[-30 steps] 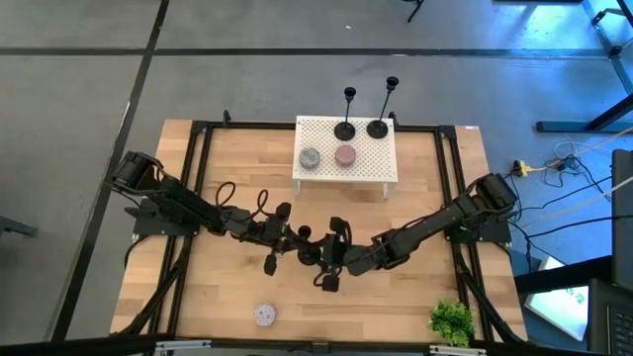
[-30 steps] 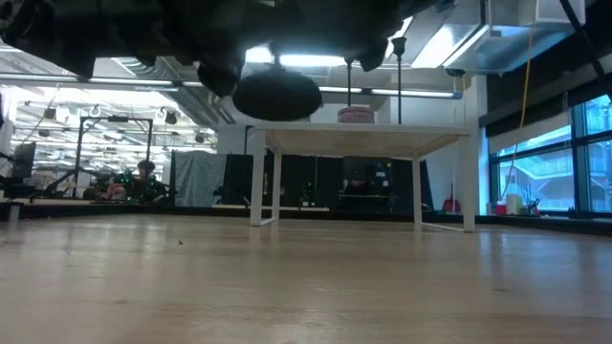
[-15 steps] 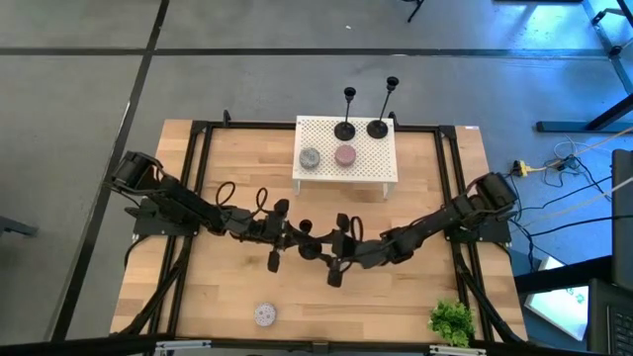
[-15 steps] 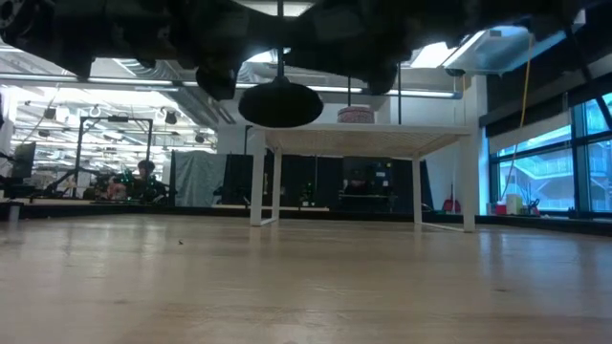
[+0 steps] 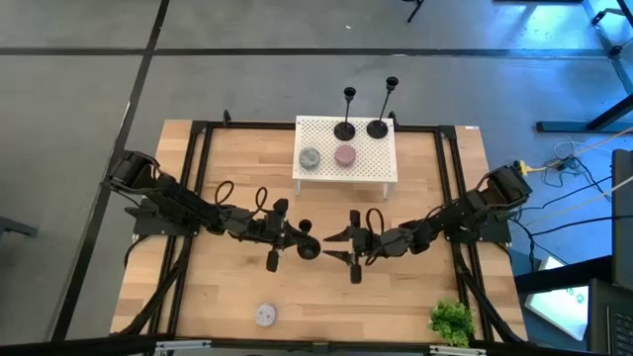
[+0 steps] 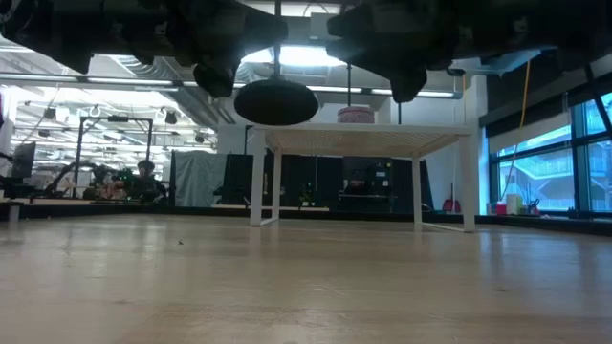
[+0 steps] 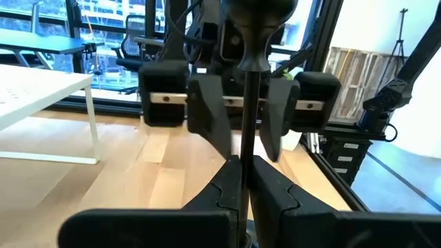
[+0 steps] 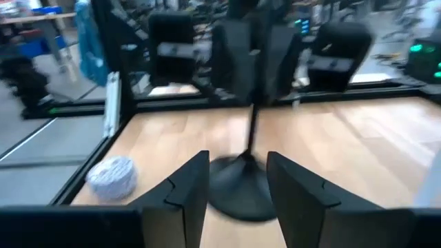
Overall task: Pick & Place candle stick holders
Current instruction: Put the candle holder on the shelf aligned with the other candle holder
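One black candle stick holder (image 6: 277,102) hangs in the air over the middle of the table, upright, with its small cup (image 7: 258,14) on top and its round base (image 8: 241,187) below. My left gripper (image 5: 299,240) is shut on it. My right gripper (image 5: 334,237) faces it from the table's right side, open and a little apart from it, touching nothing. Two more holders (image 5: 345,129) (image 5: 378,127) stand by their round bases on the white perforated stand (image 5: 368,168) at the far side. My left gripper pinches the holder's thin stem (image 7: 244,141) between its two fingers, partway between cup and base. The fingers (image 7: 224,182) come level from the table's left side and lie across the stem. The holder stands upright in the hold, its base lifted clear of the table.
A grey disc (image 5: 310,158) and a pink disc (image 5: 344,155) lie on the white stand. A pale disc (image 5: 264,314) sits near the front edge and a green plant (image 5: 451,321) at the front right corner. Black frame rails (image 5: 198,198) run along the table's sides.
My right gripper has drawn back from the holder toward the table's right edge, staying open. The left gripper and its holder have kept their place.
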{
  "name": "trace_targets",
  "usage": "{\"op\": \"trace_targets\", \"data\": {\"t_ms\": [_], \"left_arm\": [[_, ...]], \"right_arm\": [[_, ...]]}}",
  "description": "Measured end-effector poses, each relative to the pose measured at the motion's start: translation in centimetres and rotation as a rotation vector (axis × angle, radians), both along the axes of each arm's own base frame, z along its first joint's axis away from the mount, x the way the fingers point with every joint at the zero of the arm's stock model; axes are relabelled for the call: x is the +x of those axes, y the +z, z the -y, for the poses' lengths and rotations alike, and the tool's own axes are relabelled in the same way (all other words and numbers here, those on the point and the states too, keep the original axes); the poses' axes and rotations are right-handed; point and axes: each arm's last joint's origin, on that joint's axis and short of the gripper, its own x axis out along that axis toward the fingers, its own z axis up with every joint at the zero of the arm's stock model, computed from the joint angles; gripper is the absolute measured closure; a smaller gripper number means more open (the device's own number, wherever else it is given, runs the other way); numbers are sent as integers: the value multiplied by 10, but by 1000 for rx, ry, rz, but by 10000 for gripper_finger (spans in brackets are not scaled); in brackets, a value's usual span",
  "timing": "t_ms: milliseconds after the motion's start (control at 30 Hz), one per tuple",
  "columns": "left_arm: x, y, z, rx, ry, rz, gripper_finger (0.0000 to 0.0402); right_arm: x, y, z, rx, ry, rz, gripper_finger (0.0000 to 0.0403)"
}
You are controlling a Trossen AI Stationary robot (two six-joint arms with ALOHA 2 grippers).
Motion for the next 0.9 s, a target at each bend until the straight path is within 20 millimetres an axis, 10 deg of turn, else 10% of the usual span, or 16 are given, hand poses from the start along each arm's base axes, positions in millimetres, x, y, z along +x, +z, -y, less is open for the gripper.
{"op": "trace_targets", "data": {"t_ms": [300, 900], "left_arm": [[0, 9, -8, -4, 8, -9, 395], [17, 98, -14, 127, 74, -111, 395]], "right_arm": [[-2, -4, 0, -9, 27, -27, 254], [-5, -6, -5, -23, 45, -41, 254]]}}
